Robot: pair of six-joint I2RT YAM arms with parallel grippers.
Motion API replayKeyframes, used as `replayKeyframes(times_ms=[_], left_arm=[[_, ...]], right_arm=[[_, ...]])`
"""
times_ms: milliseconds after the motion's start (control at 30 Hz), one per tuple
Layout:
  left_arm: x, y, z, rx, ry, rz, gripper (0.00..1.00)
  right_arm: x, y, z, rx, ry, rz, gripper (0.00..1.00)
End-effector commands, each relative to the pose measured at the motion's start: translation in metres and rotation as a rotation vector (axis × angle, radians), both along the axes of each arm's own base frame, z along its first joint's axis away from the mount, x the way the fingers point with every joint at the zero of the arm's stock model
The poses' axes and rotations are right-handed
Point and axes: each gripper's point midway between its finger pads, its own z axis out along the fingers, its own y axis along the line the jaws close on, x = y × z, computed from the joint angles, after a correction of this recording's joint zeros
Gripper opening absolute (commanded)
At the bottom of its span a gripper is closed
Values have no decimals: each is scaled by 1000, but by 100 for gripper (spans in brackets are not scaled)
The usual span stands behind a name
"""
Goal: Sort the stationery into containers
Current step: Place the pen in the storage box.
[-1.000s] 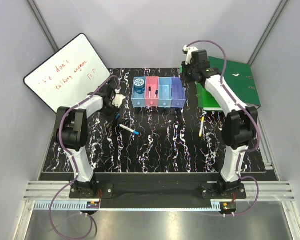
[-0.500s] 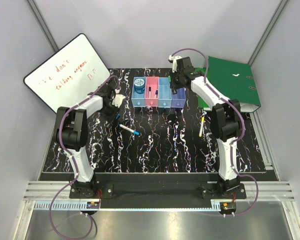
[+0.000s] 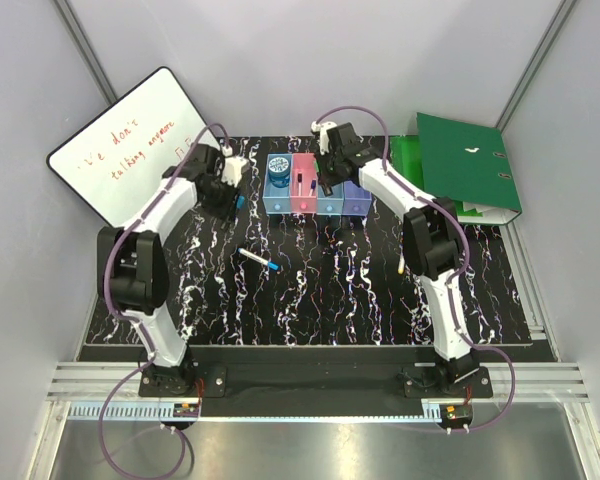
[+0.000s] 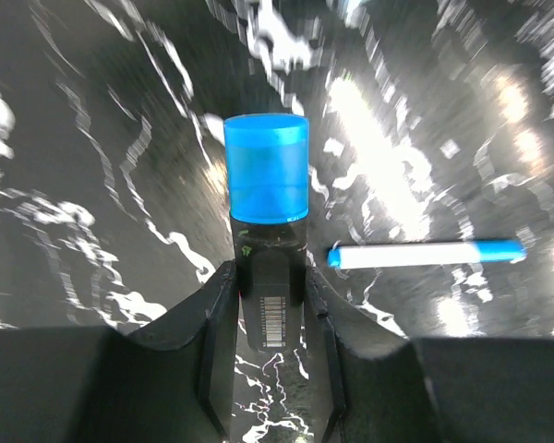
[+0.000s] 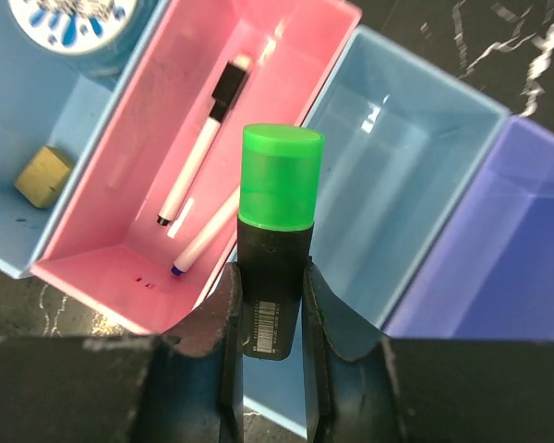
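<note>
My left gripper (image 3: 235, 188) is shut on a black highlighter with a blue cap (image 4: 266, 177), held above the marbled table left of the containers (image 3: 316, 210). In its wrist view the gripper (image 4: 270, 277) clamps the barrel. A white marker with a blue cap (image 4: 425, 254) lies on the table below it. My right gripper (image 3: 329, 172) hangs over the bins, shut on a green-capped highlighter (image 5: 279, 180). The right gripper (image 5: 270, 281) sits above the wall between the pink bin (image 5: 286, 55) and the light blue bin (image 5: 415, 148). Two markers (image 5: 203, 138) lie in the pink bin.
The blue bin (image 5: 28, 120) holds a round blue roll (image 5: 69, 18) and a tan block (image 5: 44, 175). A purple bin (image 5: 499, 240) ends the row. A white marker (image 3: 258, 260) lies mid-table, and a pen (image 3: 401, 265) lies by the right arm. Green binders (image 3: 470, 160) and a whiteboard (image 3: 130, 145) flank the table.
My right arm swung left from above the green binders to over the bins, carrying the green-capped highlighter. My left gripper rose and moved back with the blue-capped highlighter.
</note>
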Motion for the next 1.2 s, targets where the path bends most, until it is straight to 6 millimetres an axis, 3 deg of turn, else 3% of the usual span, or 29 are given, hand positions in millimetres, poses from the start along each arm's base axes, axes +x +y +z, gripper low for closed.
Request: replayKeyframes(times_ms=[0,167,333,633,933,1133,1167], left_arm=[[16,-19,70,-112,-145,-4,0],[21,-29,106,-148,-220,-21,0],[19,-48,126,-187,-255,-67,0],[27,-94,154,-247,-303,-151,0],[41,-122,170,-309,-320,-177,0],[46,-132,167,-341,-312,-168,0],[49,-132,168,-346,-321,-161,0]], right_arm=[[9,7,5,-8,-50,-2,0],[6,8,-5,-21,-37,2,0],[10,1,-16,-61,-44,-16,3],[12,-1,-25,-79,-42,-23,32],[13,-2,-7,-70,-70,-33,57],[15,-13,17,-80,-117,-82,60],[15,-18,31,-81,-140,-104,61]])
